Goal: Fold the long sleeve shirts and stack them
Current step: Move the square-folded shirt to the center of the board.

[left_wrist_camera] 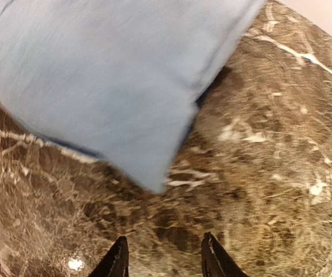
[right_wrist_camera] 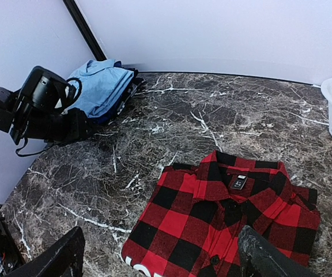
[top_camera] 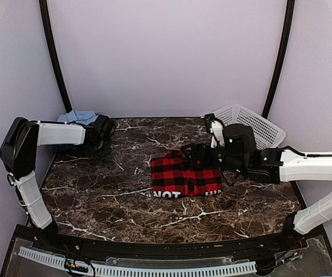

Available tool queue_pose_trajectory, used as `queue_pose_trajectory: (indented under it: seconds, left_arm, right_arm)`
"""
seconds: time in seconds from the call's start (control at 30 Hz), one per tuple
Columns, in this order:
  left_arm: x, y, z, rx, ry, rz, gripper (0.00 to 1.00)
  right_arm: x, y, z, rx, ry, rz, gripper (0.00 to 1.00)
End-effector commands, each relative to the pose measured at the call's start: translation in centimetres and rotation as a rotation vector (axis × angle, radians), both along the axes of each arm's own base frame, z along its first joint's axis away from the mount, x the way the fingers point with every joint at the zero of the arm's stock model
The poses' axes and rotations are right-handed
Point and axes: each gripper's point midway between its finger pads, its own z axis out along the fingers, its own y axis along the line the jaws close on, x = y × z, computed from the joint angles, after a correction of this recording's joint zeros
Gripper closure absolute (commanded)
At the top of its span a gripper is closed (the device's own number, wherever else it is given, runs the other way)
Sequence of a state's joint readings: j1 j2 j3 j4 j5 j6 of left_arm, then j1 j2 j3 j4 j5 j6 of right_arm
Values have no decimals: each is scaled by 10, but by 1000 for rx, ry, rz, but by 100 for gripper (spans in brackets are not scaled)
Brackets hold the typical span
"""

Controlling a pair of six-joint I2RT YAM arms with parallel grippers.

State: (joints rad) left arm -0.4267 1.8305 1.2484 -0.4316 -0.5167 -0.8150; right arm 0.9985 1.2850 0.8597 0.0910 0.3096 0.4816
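Hovering over the flannel point(right_wrist_camera: 223, 219), right fingers point(right_wrist_camera: 56, 259) were spread, empty; left fingers point(left_wrist_camera: 115, 262) parted by blue shirts point(left_wrist_camera: 114, 75), far-left desk point(top_camera: 97, 196) corner. Likely best: pinch all layers.

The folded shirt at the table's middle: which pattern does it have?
The shirt is red-and-black check, best seen in the right wrist view.

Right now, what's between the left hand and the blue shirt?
Just bare marble table between the left hand and the light blue shirt, seen in the left wrist view.
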Motion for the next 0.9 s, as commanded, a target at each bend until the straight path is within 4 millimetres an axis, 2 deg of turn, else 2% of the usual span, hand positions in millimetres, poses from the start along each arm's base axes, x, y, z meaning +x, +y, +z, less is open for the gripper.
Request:
queue_pose_trajectory:
  seconds: [0.0,0.03,0.07,0.1,0.17,0.33,0.43,0.6,0.87]
  left_arm:
    - [-10,11,-16,-331,-75,137,55]
    - [-19,9,-28,-380,-60,138,53]
    - [-10,10,-18,-423,-119,140,50]
    - [-14,8,-23,-458,-114,135,49]
    - [-7,7,-20,-510,-142,133,47]
    - [14,15,-32,-603,-167,160,47]
    - [25,23,-37,-584,-165,153,47]
    - [42,32,-28,-510,-196,133,46]
    - [66,49,-38,-377,-199,150,46]
  right_arm:
    - [1,-2,4,21,-22,10,12]
    - [0,-3,3,19,-20,11,11]
    - [0,-5,2,19,-20,6,11]
    - [-1,-6,1,18,-19,4,11]
    - [-1,-9,-1,17,-17,-4,11]
    - [-1,-10,-1,21,-13,-5,11]
    - [-2,-12,-2,19,-11,-9,11]
    - [-3,-16,-7,12,-7,-14,11]
    - [-3,-16,-9,8,-3,-15,11]
